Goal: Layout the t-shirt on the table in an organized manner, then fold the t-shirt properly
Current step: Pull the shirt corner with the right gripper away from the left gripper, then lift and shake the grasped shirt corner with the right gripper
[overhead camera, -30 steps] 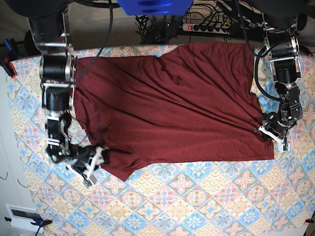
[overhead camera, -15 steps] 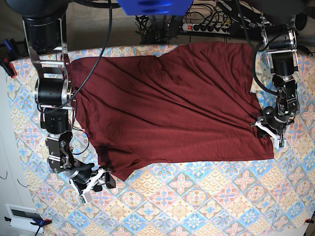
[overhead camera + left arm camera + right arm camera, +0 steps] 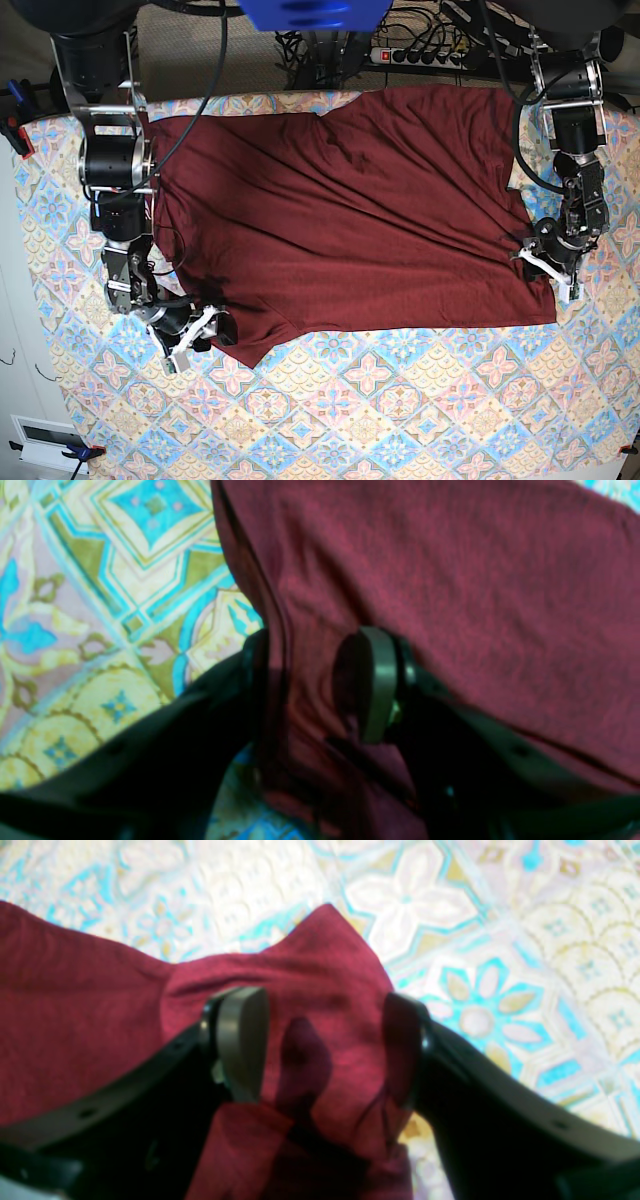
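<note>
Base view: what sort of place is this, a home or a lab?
Probably a lab or workshop bench. Two arms reach over a table under a patterned cloth, a power strip and tangled cables lie behind it, and clamps pin the cloth's edge. A t-shirt lies spread on it.

The left gripper (image 3: 310, 685) is sitting with its two fingers (image 3: 375, 680) apart, and a fold of the dark red t-shirt (image 3: 450, 605) is lying between them on the table (image 3: 100, 580).
</note>
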Robot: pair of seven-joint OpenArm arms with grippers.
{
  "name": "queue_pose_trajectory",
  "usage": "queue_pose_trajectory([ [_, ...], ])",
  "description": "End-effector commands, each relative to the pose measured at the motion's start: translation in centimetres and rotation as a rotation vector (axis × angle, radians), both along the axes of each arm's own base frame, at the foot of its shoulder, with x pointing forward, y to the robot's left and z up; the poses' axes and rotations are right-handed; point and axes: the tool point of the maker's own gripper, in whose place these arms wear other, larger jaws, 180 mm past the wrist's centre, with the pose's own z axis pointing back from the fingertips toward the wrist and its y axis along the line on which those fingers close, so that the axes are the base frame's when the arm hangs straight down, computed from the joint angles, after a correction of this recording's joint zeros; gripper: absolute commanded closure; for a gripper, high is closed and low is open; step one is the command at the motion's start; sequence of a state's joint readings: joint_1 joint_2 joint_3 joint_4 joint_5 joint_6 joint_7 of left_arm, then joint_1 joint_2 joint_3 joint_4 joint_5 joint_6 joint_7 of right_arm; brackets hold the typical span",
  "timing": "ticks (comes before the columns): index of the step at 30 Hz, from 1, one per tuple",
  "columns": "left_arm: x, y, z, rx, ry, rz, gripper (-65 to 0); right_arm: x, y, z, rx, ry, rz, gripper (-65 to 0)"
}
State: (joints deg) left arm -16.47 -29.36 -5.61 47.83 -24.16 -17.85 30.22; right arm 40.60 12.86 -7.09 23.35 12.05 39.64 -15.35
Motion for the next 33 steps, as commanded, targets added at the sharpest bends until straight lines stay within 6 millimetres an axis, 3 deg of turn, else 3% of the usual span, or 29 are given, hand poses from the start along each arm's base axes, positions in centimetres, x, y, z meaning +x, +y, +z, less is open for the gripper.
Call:
queue_pose_trajectory([
  [1,0.6,-0.1,0.9,-0.019,-0.014,-0.009,-24.7,0.9,-0.4,1.5,0.01,-0.044,-0.008,-35.7],
  [9,0.3,-0.2,0.6,-0.044,0.011,-0.003,-24.7,-0.9,-0.4,-0.8,0.024,-0.017,-0.017,-35.8],
  [14,0.3,-0.2,0.7,-0.045,0.009,-0.002,-24.4,-1.0,-0.4,-0.9,0.024,-0.016,-0.017,-33.7],
  [16,0.4,-0.1,0.8,-0.044,0.006,-0.001,-23.3,-0.9,-0.4,-0.8,0.024,-0.017,-0.017,-26.4],
  [20,0.5,-0.1,0.9,-0.044,0.005,-0.002,-20.1,-0.8,-0.3,-0.6,0.025,-0.019,-0.016,0.0],
  [22,0.6,-0.2,0.9,-0.044,0.005,-0.002,-19.7,-0.8,-0.3,-0.5,0.022,-0.02,-0.012,0.0],
  [25,0.6,-0.1,0.9,-0.044,0.003,-0.001,-19.6,0.2,0.2,1.8,-0.028,-0.059,0.033,-0.8],
  [27,0.4,-0.1,0.8,-0.042,0.006,-0.001,-19.6,-1.2,0.6,1.3,-0.08,-0.037,0.075,-0.7],
  [29,0.4,-0.1,0.8,-0.042,0.006,-0.001,-19.6,-2.1,1.0,2.0,-0.129,-0.058,0.112,-0.7],
  [33,0.4,-0.1,0.9,-0.042,0.005,-0.001,-19.6,-5.8,1.9,2.5,-0.237,-0.076,0.184,-0.7],
])
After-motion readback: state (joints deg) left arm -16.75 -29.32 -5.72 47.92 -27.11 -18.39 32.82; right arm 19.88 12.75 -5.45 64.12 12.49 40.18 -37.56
